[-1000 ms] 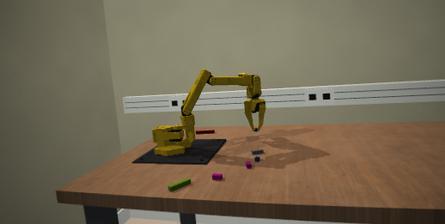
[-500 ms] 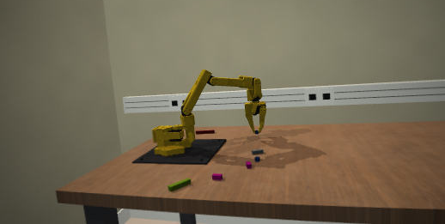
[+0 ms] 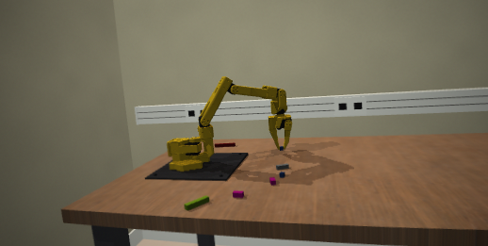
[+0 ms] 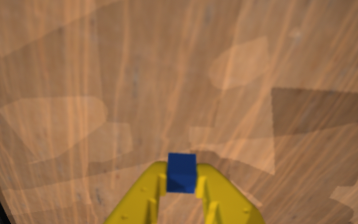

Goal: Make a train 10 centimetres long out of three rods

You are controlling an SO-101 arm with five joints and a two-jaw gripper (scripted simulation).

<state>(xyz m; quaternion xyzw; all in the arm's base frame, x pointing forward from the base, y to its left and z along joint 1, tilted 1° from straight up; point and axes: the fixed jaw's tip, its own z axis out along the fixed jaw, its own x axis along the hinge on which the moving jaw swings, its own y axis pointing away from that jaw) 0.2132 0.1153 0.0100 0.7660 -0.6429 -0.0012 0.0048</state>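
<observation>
My gripper (image 3: 282,147) (image 4: 182,181) is shut on a small blue rod (image 3: 282,148) (image 4: 182,172) and holds it just above the table at the back middle. In front of it on the table lie a grey rod (image 3: 283,167), a second blue rod (image 3: 282,174) just in front of the grey one, and a magenta rod (image 3: 272,180) to its left. A second magenta rod (image 3: 238,193) lies nearer the front. A lime rod (image 3: 196,203) lies near the front edge. A red rod (image 3: 225,144) lies behind the arm's base.
The arm's base stands on a black plate (image 3: 226,169) at the table's left. A white rail (image 3: 400,101) runs along the wall behind the table. The table's front edge (image 3: 283,227) is close to the lime rod.
</observation>
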